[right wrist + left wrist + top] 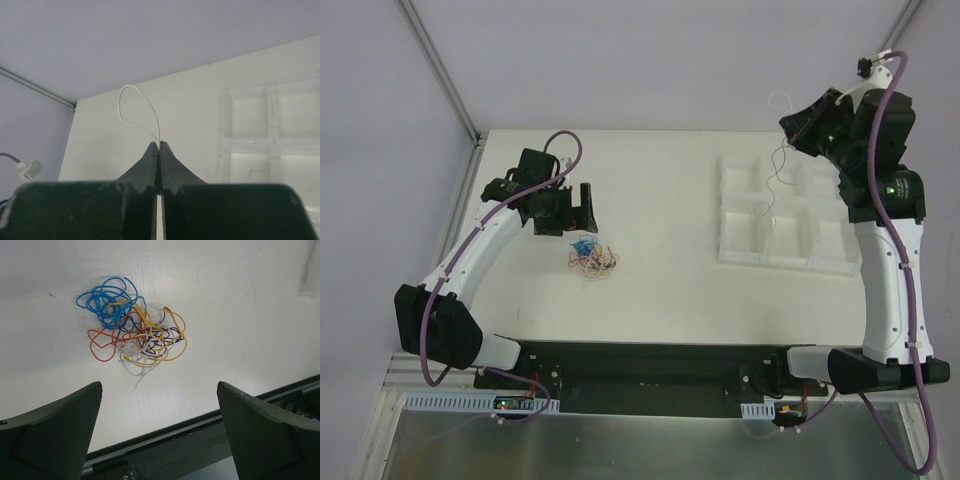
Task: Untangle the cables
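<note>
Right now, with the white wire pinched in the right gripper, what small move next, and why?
Probably lower the right gripper and release the white wire into the tray: it dangles above a compartment, and the open left gripper hovers over the bundle.

We see a white table (660, 300) with a dull, faintly marked top. Left of its middle, directly on the surface, lie the cables (592, 257): one small curly knot of blue, red, yellow-orange, white and dark strands, blue at one side and yellow-orange at the other. Well apart from it, on the right half, sits a white tray (735, 258) divided into compartments. A thin white wire (775, 170) hangs down over the tray; its lower end seems to reach a compartment. A dark strip (650, 365) runs along the near edge.
</note>
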Robot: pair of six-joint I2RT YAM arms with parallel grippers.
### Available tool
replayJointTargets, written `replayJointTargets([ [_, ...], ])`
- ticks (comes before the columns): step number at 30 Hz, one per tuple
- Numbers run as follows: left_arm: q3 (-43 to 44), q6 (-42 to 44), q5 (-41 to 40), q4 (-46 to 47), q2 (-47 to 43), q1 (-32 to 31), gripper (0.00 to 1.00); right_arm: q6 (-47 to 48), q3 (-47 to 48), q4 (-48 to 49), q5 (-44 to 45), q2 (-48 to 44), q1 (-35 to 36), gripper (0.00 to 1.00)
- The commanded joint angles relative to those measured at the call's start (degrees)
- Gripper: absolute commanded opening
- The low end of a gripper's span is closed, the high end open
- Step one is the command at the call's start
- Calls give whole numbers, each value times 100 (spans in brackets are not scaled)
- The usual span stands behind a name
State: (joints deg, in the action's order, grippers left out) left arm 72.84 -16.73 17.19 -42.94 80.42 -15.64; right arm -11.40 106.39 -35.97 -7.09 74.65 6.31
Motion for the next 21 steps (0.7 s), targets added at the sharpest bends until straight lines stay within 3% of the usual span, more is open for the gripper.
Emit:
replayJointTargets([
  [1, -93, -216, -988, 31, -825, 52, 99, 32, -1109, 783, -178, -144, -121, 0],
  [5, -340, -848, -1603, -47, -1318, 140, 99, 103, -1848, 960, -249, -91, -165, 0],
  [11, -612, -1306, -1518, -127, -2030, 263, 99, -38, -2430, 907, -327, -65, -182, 0],
  [15, -736, -1429, -1350, -153, -2259, 263, 99, 67, -2080, 767, -372, -39, -174, 0],
  [21, -745, -1394, -1288, -136, -2224, 263, 99, 24, -806, 486, -354, 119, -182, 0],
])
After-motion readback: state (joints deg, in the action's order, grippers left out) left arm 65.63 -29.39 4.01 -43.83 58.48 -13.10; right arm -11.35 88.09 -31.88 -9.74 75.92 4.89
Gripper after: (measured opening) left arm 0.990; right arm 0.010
